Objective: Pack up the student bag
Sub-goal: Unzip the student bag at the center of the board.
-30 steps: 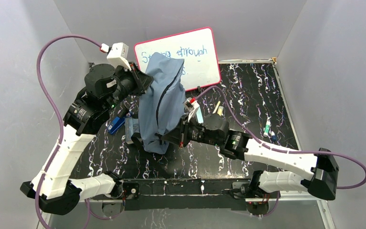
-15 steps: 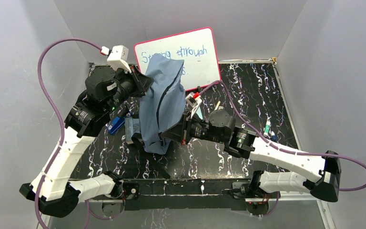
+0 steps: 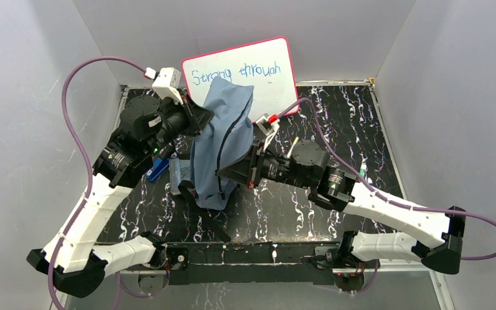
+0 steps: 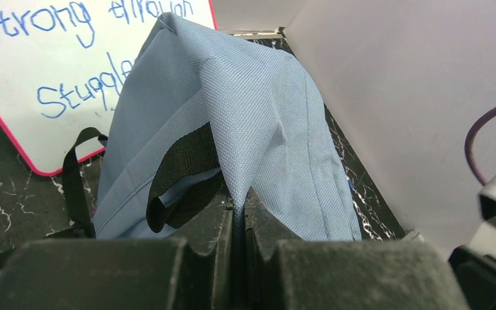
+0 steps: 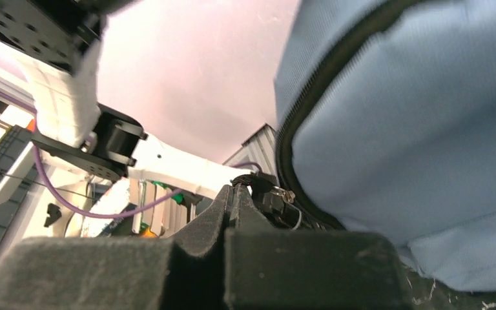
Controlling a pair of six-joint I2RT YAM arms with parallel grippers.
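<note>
Caught between two grippers over a black marbled table: the student bag, drawn up tall, with its lower end down on the tabletop. Pinched tight in the left gripper, a fold of the grey-blue cloth near the bag's top, rising straight ahead of the closed fingertips and draping away beyond them. Just to the left of that pinch, a black strap looping across the fabric. Farther ahead and to the left of the same gripper, a pink-framed whiteboard with blue handwriting, partly hidden behind the bag. Lower on the bag's other side, the right gripper, clamped shut partway up the dark zipper, apparently on the pull, with a small metal ring just right of the fingertips. Above and to the right of those fingertips, the bulk of the bag filling the wrist view. Below the left gripper and beside the bag, a small blue object flat on the table, too small to identify. Well behind the right gripper, past its forearm, a few markers near the table's right edge.
</note>
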